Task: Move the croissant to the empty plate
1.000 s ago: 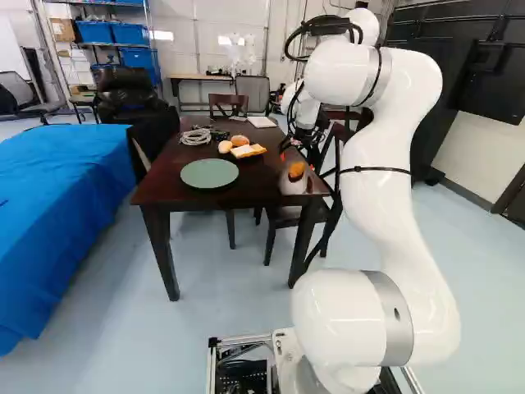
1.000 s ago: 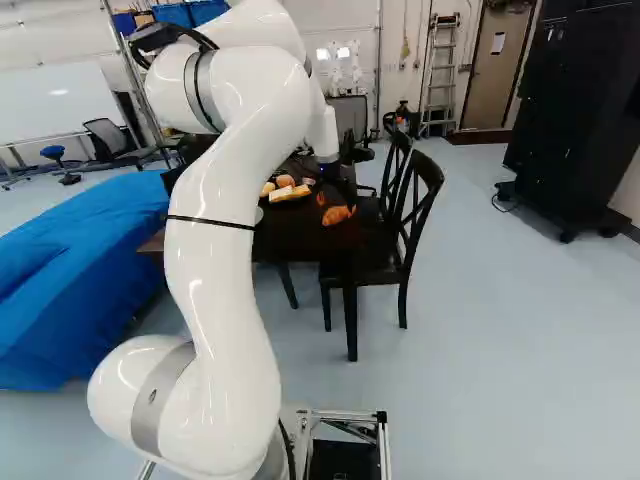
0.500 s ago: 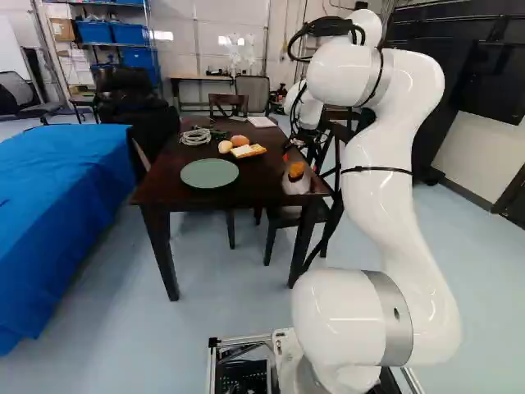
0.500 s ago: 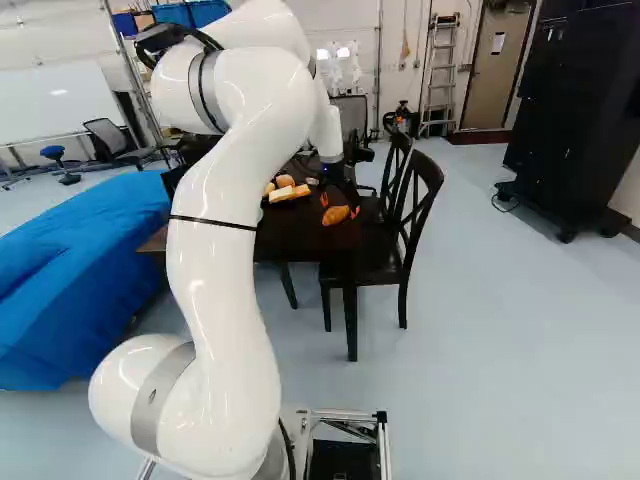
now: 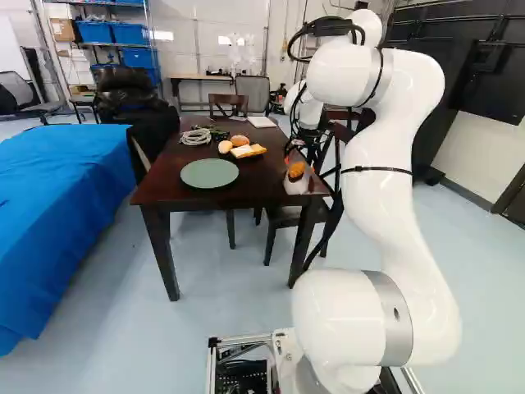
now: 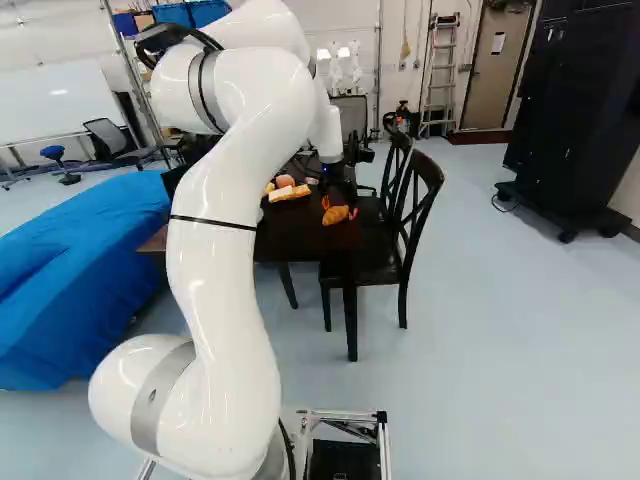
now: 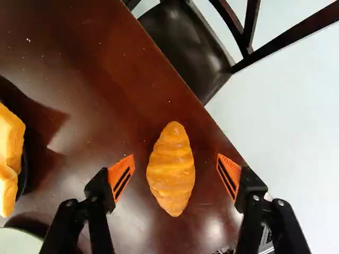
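Croissant (image 7: 171,172) lies at the green plate's (image 5: 209,173) three o'clock, left base view. The gripper (image 6: 339,207) is spread astride it.

Our croissant (image 7: 171,168), one, golden-brown, ridged, plump in the middle, tapered at both ends, lying flat near the edge of our dark wood table (image 5: 254,187), our plate (image 5: 209,173), one, round, muted green, bare, lying flat, left of our croissant in the left base view, the two apart

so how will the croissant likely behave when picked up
The croissant looks light and probably fairly stiff, given its plump, ridged body. Its rounded sides may let it roll slightly if nudged. The tapered ends could slip, so the thick middle seems safer.
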Robot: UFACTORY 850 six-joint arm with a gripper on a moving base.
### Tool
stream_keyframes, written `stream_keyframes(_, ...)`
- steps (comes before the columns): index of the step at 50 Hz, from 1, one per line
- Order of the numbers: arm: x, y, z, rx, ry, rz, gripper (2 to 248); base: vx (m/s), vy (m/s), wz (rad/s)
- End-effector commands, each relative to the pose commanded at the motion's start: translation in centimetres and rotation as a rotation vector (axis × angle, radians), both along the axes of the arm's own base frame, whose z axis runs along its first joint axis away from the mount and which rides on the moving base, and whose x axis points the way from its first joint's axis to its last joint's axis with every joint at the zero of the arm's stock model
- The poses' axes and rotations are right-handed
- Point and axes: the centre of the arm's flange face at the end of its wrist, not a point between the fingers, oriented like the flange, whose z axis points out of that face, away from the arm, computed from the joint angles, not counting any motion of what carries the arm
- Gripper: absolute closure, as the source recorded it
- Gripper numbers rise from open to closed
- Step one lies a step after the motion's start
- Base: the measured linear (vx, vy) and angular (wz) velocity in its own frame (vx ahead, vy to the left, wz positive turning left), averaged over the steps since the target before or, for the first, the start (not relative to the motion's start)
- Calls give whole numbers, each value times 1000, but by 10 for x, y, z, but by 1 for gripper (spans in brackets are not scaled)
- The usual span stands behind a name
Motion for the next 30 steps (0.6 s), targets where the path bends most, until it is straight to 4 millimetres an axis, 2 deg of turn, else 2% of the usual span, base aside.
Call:
stream_keyframes(2, 0, 0, 0, 0, 0, 0, 32, 0, 0, 0)
stream_keyframes(3, 0, 0, 0, 0, 0, 0, 45, 0, 0, 0)
stream_keyframes(7, 0, 0, 0, 0, 0, 0, 45, 0, 0, 0)
stream_keyframes(8, 0, 0, 0, 0, 0, 0, 57, 0, 0, 0)
stream_keyframes(12, 0, 0, 0, 0, -3, 0, 57, 0, 0, 0)
stream_keyframes(13, 0, 0, 0, 0, -3, 0, 69, 0, 0, 0)
stream_keyframes(17, 0, 0, 0, 0, -3, 0, 69, 0, 0, 0)
stream_keyframes(18, 0, 0, 0, 0, -3, 0, 81, 0, 0, 0)
stream_keyframes(23, 0, 0, 0, 0, -3, 0, 81, 0, 0, 0)
stream_keyframes(24, 0, 0, 0, 0, -3, 0, 93, 0, 0, 0)
stream_keyframes(28, 0, 0, 0, -1, -5, 0, 93, 0, 0, 0)
stream_keyframes(29, 1, 0, 0, -1, -6, 0, 105, 0, 0, 0)
stream_keyframes(30, 1, 0, 0, -1, -8, 0, 105, 0, 0, 0)
